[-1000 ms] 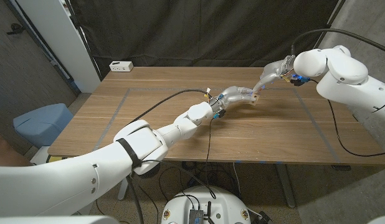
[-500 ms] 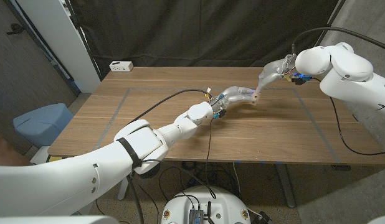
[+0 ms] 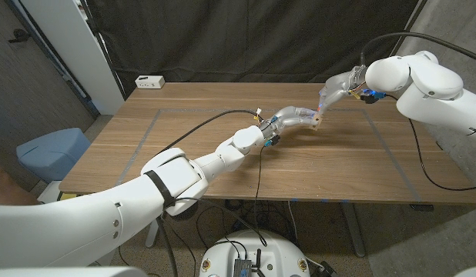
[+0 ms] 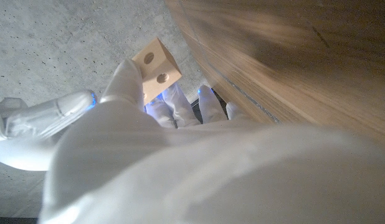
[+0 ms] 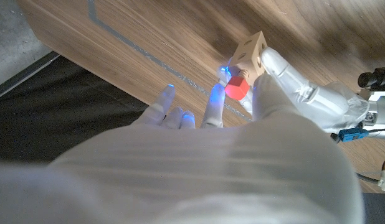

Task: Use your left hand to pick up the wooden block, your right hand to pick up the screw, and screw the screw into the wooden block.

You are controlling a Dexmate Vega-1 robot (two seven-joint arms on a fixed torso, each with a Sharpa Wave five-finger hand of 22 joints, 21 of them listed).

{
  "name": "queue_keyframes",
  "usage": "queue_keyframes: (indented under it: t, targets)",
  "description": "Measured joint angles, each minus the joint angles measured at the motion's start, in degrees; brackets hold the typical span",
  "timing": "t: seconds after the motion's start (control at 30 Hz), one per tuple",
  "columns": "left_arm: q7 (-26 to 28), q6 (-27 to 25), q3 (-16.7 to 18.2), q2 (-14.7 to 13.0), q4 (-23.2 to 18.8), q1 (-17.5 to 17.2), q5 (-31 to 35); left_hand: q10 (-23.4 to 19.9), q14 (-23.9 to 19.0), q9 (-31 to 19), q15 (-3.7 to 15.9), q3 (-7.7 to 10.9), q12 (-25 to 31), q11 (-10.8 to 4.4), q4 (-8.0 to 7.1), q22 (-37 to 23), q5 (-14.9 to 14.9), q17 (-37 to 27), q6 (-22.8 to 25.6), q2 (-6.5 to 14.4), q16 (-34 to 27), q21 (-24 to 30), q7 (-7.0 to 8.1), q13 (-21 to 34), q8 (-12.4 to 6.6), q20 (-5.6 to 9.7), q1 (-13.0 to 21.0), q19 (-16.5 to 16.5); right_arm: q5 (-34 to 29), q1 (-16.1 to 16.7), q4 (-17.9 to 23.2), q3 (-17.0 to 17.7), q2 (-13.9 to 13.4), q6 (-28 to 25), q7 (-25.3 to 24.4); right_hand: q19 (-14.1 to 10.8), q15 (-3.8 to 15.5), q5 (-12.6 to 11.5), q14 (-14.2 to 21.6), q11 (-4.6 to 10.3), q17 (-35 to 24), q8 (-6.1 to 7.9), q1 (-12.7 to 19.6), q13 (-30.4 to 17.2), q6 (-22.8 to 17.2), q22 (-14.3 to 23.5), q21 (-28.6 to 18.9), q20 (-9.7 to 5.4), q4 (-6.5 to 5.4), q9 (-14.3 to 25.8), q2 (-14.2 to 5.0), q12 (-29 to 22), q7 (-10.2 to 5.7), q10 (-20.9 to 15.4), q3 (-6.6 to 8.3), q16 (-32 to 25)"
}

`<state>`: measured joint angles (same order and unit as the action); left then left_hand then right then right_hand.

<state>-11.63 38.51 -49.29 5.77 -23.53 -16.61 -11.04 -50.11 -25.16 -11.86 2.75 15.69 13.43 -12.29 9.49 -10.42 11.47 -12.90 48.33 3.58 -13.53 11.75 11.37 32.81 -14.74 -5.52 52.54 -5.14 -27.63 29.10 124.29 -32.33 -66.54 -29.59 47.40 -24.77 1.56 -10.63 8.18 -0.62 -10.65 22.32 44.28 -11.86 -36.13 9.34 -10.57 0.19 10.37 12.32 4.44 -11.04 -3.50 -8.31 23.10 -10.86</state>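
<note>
Pinching a pale cubic wooden block (image 5: 251, 51) in left-hand fingers (image 5: 286, 71), right-hand fingers (image 5: 214, 106) around a red hexagonal-headed screw (image 5: 236, 88).

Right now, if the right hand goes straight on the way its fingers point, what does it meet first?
Most likely the wooden block held by the left hand. The right hand already has the red-headed screw at the block's face; depth is unclear.
</note>
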Motion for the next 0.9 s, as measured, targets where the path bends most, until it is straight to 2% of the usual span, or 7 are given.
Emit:
queue_keyframes:
  t: [0.53,0.9]
  targets:
    - [0.0,-0.1,-0.1,0.2,0.3,0.1,0.0,0.1,0.0,0.0,0.00,0.00,0.2,0.03,0.00,0.0,0.2,0.0,0.0,0.0,0.0,0.0,0.00,0.0,-0.01,0.00,0.0,0.0,-0.6,0.2,-0.4,0.3,0.2,0.4,-1.0,-0.8,0.61,0.0,0.6,0.52,-0.2,1.64,1.5,0.0,-3.2,0.0,0.0,-0.83,-0.41,0.3,-0.31,-0.2,-0.91,-1.3,0.87,-0.4]
    - [-0.1,-0.4,-0.1,0.3,0.5,0.2,-0.1,-0.2,0.0,0.0,0.00,0.00,0.2,-0.23,0.00,0.0,0.2,0.0,0.0,0.0,0.0,0.0,0.00,0.0,-0.02,0.00,0.0,0.0,-0.8,0.5,-0.6,0.3,0.4,0.6,-1.4,-1.1,0.59,0.0,1.1,1.24,-0.2,2.71,2.6,0.0,-5.0,0.0,0.0,-1.12,-0.41,0.6,-0.45,-0.6,-0.71,-2.0,1.81,-0.4]
